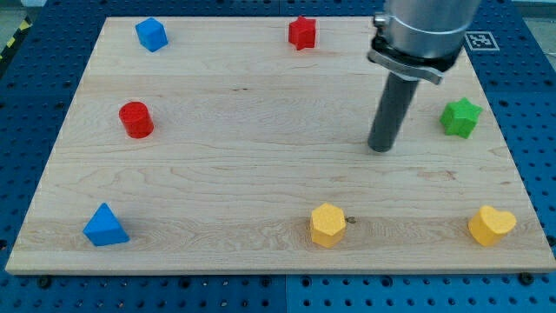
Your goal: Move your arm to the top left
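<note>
My tip [380, 148] rests on the wooden board [243, 174] right of centre, below the grey arm body at the view's top right. The green star [460, 117] lies to the tip's right, apart from it. The red star [301, 33] is at the view's top, up and left of the tip. A blue cube-like block [151, 35] sits at the top left. A red cylinder [135, 120] is at the left. A blue triangular block [105, 226] is at the bottom left.
A yellow hexagonal block [327, 225] sits at the bottom centre and a yellow heart [491, 226] at the bottom right. Blue perforated table surrounds the board. A black-and-white marker tag [479, 39] lies by the board's top right corner.
</note>
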Tool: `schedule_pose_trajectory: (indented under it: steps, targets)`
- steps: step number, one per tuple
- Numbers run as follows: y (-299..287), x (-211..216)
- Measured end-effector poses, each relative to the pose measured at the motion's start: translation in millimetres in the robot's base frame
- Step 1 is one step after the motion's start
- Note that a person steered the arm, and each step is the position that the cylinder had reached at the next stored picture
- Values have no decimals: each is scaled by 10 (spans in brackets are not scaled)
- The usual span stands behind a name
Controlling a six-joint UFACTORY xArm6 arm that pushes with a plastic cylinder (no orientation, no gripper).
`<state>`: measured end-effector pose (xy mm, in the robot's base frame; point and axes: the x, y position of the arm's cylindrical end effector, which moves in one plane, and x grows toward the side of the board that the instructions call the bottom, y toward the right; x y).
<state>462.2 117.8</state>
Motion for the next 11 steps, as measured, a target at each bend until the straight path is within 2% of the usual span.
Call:
schedule_pose_trajectory:
  steps: [2, 4, 7, 9, 10, 11]
  targets:
    - [-630, -188]
    - [-1612, -608]
    - [-3107, -1395]
    - [-4144, -2092]
    - [-4096, -2381]
    - [-3968, -2420]
